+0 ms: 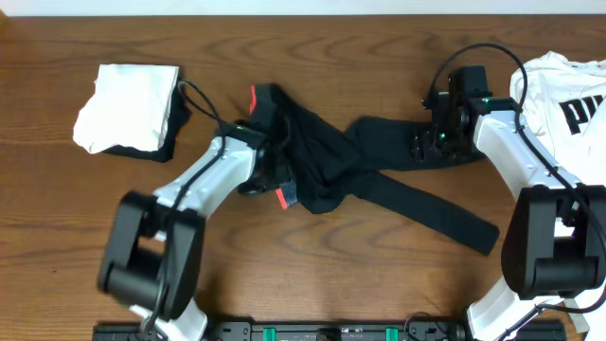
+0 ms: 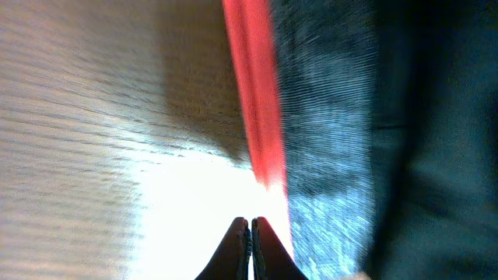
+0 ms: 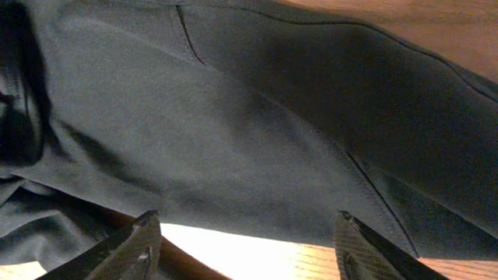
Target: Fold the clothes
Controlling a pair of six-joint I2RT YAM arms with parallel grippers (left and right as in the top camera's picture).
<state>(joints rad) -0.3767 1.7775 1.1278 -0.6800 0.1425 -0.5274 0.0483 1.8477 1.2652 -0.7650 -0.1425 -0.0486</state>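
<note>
A pair of black pants [image 1: 327,156] with red trim [image 1: 282,197] lies crumpled mid-table, with one leg reaching toward the right front [image 1: 445,220]. My left gripper [image 1: 270,180] is at the pants' left edge. In the left wrist view its jaws [image 2: 250,227] are shut with nothing visible between them, just beside the red band [image 2: 255,117] and the dark fabric [image 2: 334,140]. My right gripper [image 1: 431,142] is over the pants' right end. In the right wrist view its fingers [image 3: 249,232] are wide open and empty, low over the table, with the black cloth [image 3: 249,124] just ahead.
A folded white garment [image 1: 128,106] rests on a dark folded one [image 1: 175,123] at the back left. A white shirt with black lettering [image 1: 563,90] lies bunched at the right edge, beside my right arm. Bare wooden table [image 1: 379,275] shows in front.
</note>
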